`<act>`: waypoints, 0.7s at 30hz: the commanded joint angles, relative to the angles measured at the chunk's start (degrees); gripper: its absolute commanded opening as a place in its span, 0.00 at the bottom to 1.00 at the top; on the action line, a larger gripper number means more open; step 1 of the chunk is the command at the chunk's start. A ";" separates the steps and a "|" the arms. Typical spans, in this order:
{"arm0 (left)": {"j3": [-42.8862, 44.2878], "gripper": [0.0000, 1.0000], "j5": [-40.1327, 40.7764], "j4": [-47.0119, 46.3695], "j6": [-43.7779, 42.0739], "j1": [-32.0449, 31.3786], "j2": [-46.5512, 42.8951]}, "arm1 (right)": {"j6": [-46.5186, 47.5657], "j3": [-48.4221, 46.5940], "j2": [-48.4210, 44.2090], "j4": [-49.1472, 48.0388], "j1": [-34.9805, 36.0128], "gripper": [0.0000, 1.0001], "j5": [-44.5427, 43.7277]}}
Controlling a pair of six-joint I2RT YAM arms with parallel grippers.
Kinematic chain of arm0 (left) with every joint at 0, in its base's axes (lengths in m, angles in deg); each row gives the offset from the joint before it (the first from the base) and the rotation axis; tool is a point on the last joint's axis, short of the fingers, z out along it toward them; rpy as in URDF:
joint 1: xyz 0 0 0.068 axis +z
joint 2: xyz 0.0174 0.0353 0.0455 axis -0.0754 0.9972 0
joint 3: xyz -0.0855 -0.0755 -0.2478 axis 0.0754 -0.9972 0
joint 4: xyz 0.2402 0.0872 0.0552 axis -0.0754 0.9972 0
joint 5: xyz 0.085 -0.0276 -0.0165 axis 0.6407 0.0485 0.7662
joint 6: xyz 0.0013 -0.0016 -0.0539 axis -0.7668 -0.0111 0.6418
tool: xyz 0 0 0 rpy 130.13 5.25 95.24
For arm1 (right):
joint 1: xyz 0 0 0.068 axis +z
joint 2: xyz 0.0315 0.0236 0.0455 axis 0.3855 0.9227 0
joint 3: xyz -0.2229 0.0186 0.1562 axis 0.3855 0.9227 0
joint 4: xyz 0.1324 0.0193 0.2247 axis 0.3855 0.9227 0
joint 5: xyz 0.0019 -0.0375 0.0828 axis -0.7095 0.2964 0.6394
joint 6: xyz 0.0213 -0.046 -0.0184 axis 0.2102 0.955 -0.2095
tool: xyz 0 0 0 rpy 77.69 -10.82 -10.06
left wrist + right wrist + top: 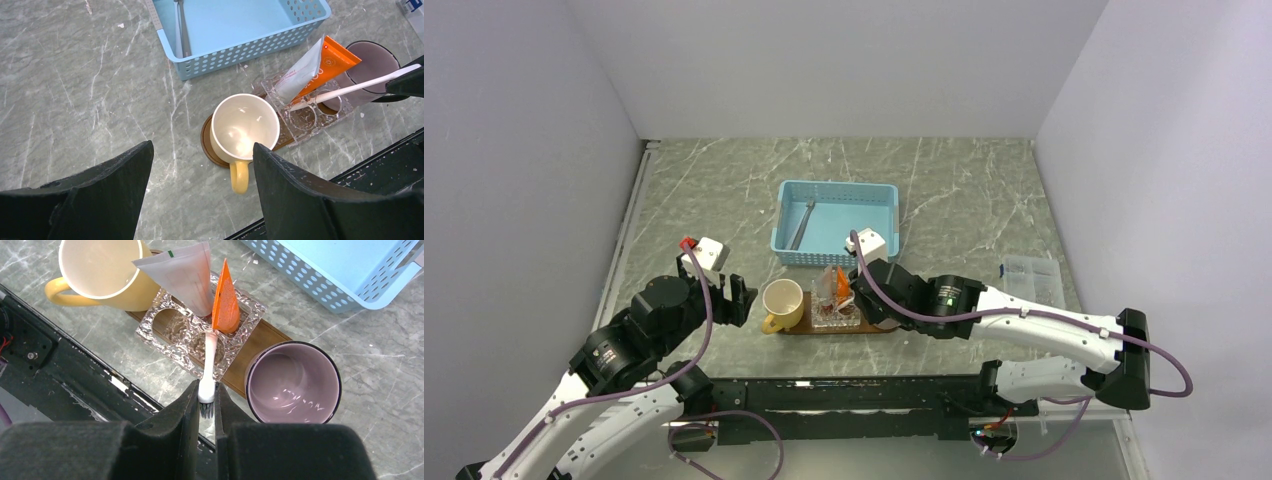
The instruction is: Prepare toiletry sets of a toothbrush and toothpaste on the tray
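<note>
In clear holder [146, 333]: toothbrush [208, 365], toothpaste [225, 302]

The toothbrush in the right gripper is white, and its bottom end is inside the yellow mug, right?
Not the mug. The right wrist view shows the toothbrush, white and pinched in the right gripper, with its bottom end in a hole of the clear holder. The yellow mug stands beside that holder.

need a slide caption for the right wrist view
Right pincer grips the white toothbrush by its head, handle tip in the clear holder beside the orange toothpaste
</note>
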 commanded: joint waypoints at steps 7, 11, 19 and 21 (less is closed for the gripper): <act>-0.12 0.78 0.24 -1.98 0.63 -0.14 -0.41 | -0.81 0.55 -0.83 -3.12 1.23 0.01 -4.18; -0.12 0.78 0.36 -1.95 0.61 -0.15 -0.51 | -0.62 0.07 -0.57 -2.71 1.55 0.08 -4.63; -0.12 0.79 0.37 -1.96 0.47 -0.13 -0.21 | -0.96 0.09 -1.01 -2.63 1.89 0.21 -4.57; -0.12 0.79 0.44 -1.93 0.44 -0.11 -0.17 | -1.09 0.15 -1.05 -2.63 2.08 0.22 -4.44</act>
